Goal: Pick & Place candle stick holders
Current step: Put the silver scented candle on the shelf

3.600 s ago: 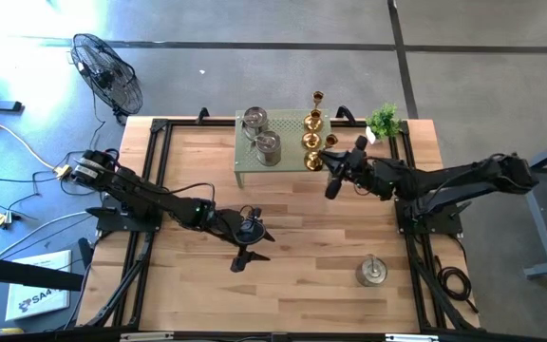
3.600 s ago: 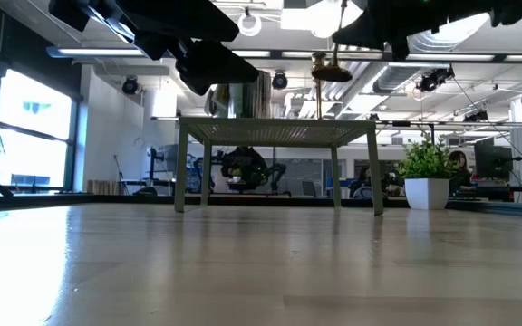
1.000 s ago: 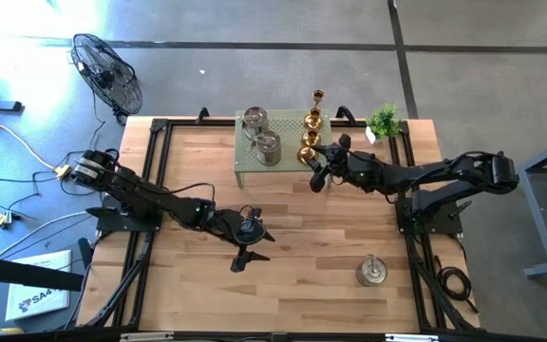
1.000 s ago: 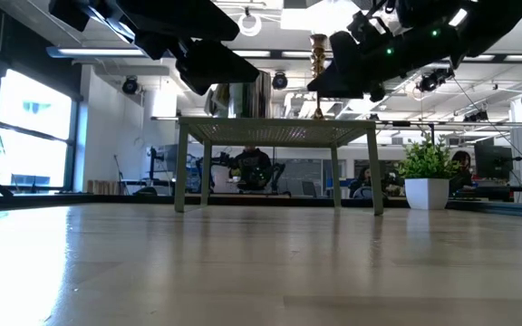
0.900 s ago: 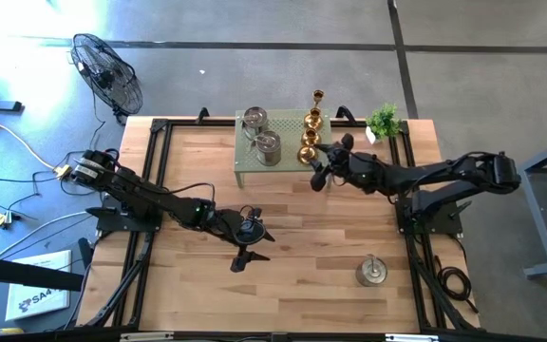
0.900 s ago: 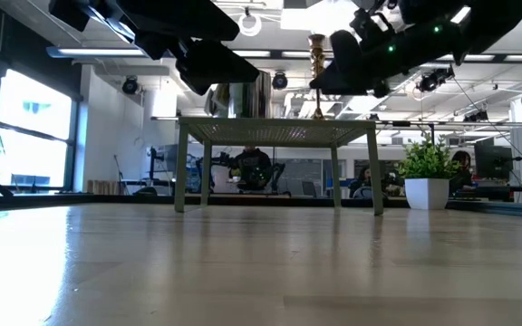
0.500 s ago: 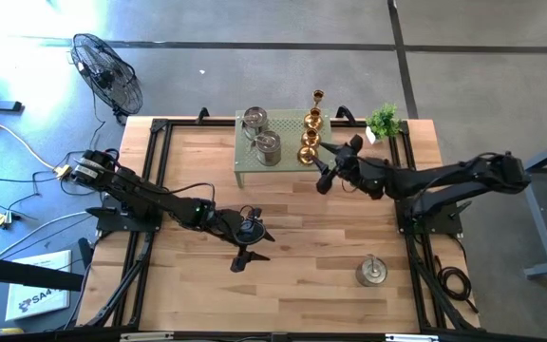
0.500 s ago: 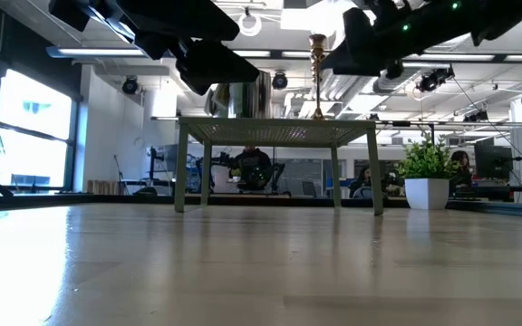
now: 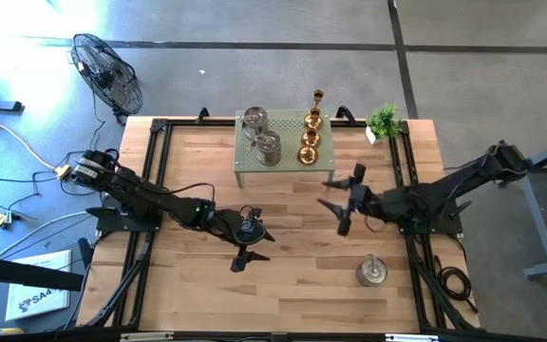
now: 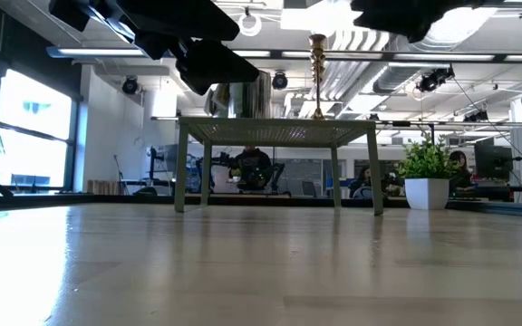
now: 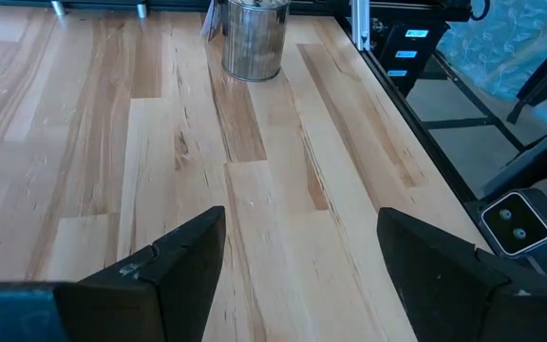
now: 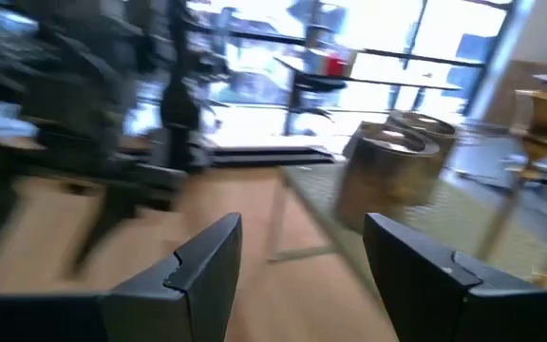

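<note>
brass holders (image 9: 310,138) stand three in a row on the green stand (image 9: 247,162) with two silver ones (image 9: 262,135), and one silver holder (image 9: 370,272) sits alone on the wood near the table's front right. we see the right gripper (image 9: 341,202) over bare table between the stand and that holder, fingers apart and holding nothing; the left gripper (image 9: 246,246) waits mid-table, also parted and empty. we judge we're between placements, so next calls for lining up on the lone silver holder and closing on it.
</note>
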### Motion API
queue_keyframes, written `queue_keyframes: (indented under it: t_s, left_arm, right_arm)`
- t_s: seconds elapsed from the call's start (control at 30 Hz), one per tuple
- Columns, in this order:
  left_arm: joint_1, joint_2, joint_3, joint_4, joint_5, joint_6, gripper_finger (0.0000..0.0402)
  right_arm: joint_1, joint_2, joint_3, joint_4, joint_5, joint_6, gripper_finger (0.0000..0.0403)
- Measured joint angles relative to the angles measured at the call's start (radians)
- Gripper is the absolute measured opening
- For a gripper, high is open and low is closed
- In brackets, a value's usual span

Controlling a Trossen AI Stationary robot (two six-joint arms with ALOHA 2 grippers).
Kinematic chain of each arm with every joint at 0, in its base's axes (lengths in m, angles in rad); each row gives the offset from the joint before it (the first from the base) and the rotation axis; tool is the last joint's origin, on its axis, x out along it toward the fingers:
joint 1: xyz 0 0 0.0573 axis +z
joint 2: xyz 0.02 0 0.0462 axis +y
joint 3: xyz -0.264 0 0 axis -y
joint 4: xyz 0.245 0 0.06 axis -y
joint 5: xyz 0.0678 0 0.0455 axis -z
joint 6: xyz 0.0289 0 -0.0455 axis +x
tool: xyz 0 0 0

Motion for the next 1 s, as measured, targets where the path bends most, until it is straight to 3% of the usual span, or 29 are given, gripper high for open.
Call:
queue_keyframes:
  t_s: [0.3,0.63,0.83,1.0]
  left_arm:
    - [0.0,0.0,0.0,0.0,0.0,0.0,0.027]
    - [0.0,0.0,0.0,0.0,0.0,0.0,0.027]
    - [0.0,0.0,0.0,0.0,0.0,0.0,0.027]
    - [0.0,0.0,0.0,0.0,0.0,0.0,0.027]
  right_arm:
    - [0.153,-0.002,0.001,-0.014,0.016,0.109,0.0216]
    - [0.169,0.072,0.001,-0.002,0.017,0.257,0.0216]
    - [0.204,0.198,0.001,-0.002,0.11,0.311,0.0216]
    - [0.275,0.254,0.001,0.012,0.287,0.34,0.0214]
